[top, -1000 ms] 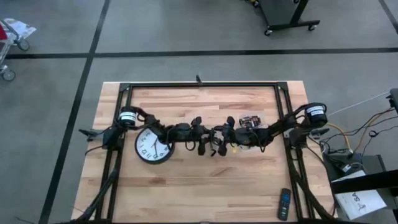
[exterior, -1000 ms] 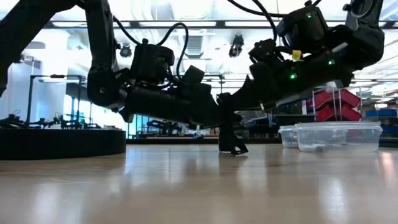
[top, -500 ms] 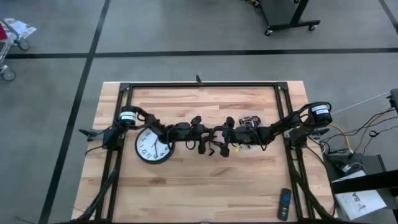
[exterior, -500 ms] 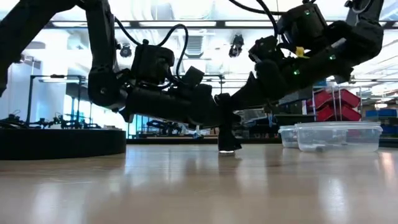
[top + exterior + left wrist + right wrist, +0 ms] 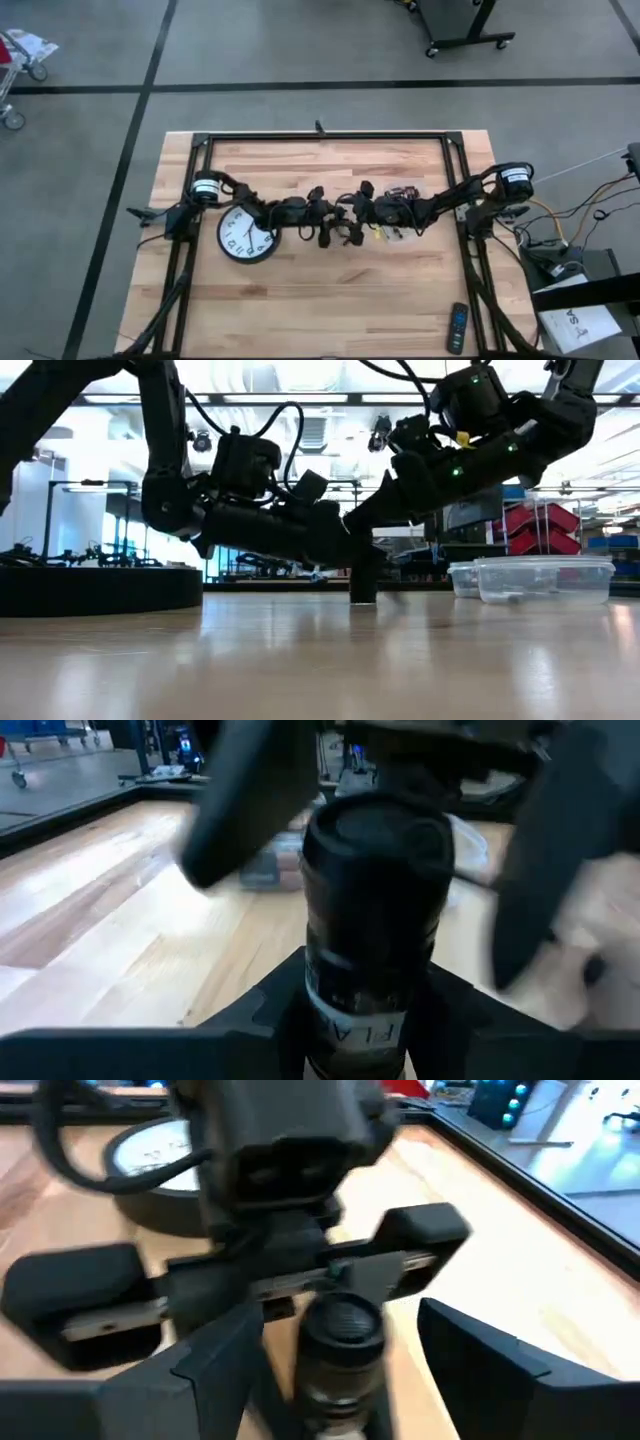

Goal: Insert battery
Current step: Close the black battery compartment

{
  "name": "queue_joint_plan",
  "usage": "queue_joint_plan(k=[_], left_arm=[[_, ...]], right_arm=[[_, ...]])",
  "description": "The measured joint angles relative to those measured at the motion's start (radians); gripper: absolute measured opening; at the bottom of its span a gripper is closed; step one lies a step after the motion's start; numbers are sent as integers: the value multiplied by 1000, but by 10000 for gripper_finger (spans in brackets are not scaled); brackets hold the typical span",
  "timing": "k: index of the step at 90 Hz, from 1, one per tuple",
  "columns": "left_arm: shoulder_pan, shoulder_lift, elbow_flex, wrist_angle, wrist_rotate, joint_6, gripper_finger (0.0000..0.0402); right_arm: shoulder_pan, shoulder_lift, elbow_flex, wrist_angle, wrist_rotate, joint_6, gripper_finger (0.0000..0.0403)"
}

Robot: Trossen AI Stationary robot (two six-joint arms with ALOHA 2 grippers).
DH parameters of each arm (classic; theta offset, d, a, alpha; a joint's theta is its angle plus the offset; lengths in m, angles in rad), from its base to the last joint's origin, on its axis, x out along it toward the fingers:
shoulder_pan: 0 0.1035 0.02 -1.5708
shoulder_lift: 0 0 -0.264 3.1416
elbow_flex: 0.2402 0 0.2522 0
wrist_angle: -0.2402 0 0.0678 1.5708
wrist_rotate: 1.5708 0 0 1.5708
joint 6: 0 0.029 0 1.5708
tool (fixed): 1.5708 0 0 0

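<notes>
Gripping flashlight (image 5: 370,920): left pincer (image 5: 350,1010)

Even overhead light falls on the wooden table (image 5: 330,290) in the high view, with soft, short shadows. The low view is backlit: bright ceiling lights (image 5: 330,380) turn both arms into dark silhouettes, and the tabletop carries a glossy sheen. Both wrist views are blurred; the black cylinder (image 5: 372,910) close to the lens is soft, and the clock (image 5: 160,1160) behind is out of focus.
</notes>
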Motion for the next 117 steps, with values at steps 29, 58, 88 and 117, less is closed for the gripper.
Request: queue_joint_plan(k=[29, 58, 88, 117], left_arm=[[-1, 0, 0, -1, 1, -1, 116], [-1, 0, 0, -4, 5, 3, 98], [-2, 0, 0, -10, 5, -2, 106], [-2, 0, 0, -13, 5, -4, 118]], right_arm=[[-3, -1, 0, -1, -50, 46, 179], [-4, -1, 1, 13, -77, 34, 156], [-5, -2, 1, 25, -75, 31, 127], [-8, -2, 1, 25, -78, 52, 98]])
